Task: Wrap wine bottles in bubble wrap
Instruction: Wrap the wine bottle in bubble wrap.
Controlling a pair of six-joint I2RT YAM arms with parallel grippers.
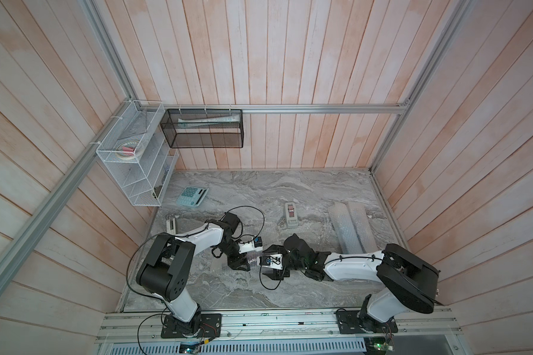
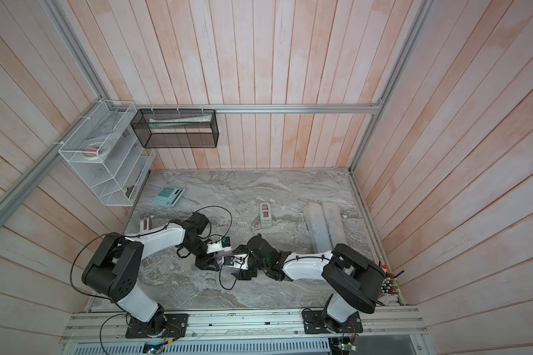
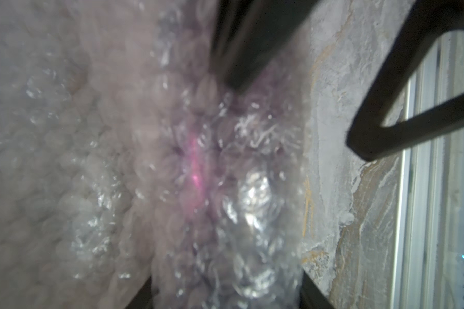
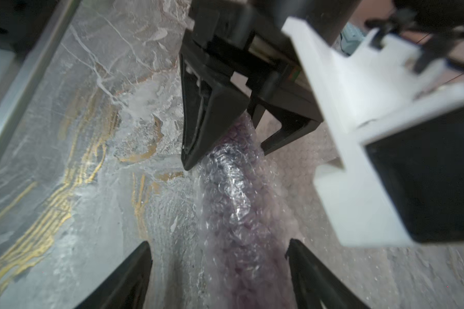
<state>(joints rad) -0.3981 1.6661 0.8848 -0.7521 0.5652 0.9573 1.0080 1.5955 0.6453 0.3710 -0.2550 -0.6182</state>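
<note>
Tape dispenser (image 1: 291, 215), calculator (image 1: 192, 196) and two other rolls (image 1: 345, 227) sit well clear on the table (image 1: 290, 187). Left gripper (image 4: 225, 157) clamps the purple bottle (image 4: 239, 267) rolled in bubble wrap (image 4: 233, 192) mid-table; right gripper (image 4: 219, 242) straddles it, jaws wide, gripping nothing.

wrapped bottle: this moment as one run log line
left end effector: shut on bubble wrap roll | right end effector: open, astride roll | bottle: purple, inside

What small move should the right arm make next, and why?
Probably close the right fingers on the half-wrapped bottle and roll it on: they stand open astride it, the left fingers clamp its other end, and loose bubble wrap lies flat beside it.
</note>
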